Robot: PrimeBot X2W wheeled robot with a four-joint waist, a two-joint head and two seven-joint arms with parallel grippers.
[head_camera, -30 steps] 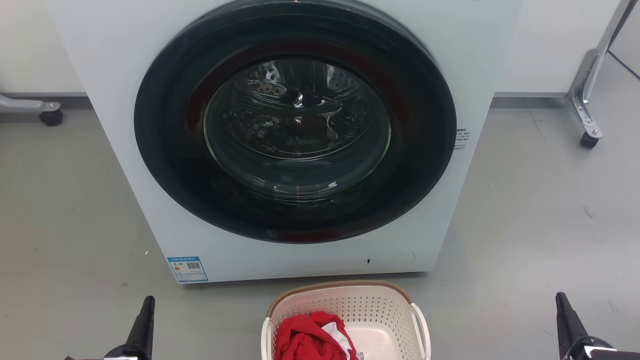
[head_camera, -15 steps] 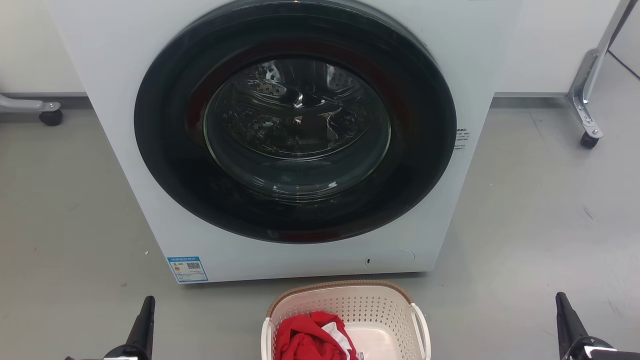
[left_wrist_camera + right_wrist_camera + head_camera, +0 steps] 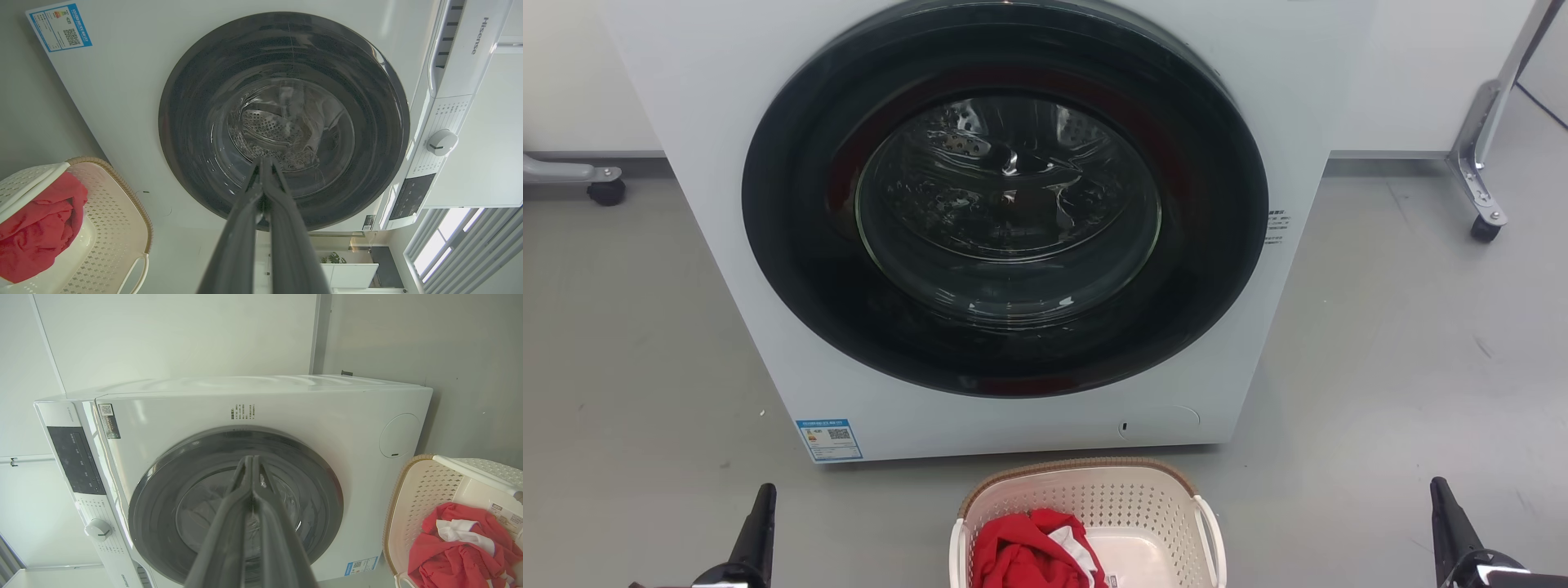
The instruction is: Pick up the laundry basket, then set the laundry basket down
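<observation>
laundry basket (image 3: 1111,498) midway between left gripper (image 3: 764,498) and right gripper (image 3: 1439,490), handles facing each; both grippers' fingers together, empty.

The washing machine (image 3: 686,122) stood right behind the laundry basket (image 3: 1127,498), its closed door (image 3: 1005,196) walling off the far side; as far as I could tell, only a thin gap separated them. Bare grey floor (image 3: 629,367) lay open on both flanks of the basket, so my left claw (image 3: 765,494) and right claw (image 3: 1438,488), each well out from a white handle (image 3: 1211,535), had nothing standing in between. A red garment (image 3: 1021,555) filled the basket's left half. Wheeled frame legs (image 3: 1480,188) sat far off by the wall.
</observation>
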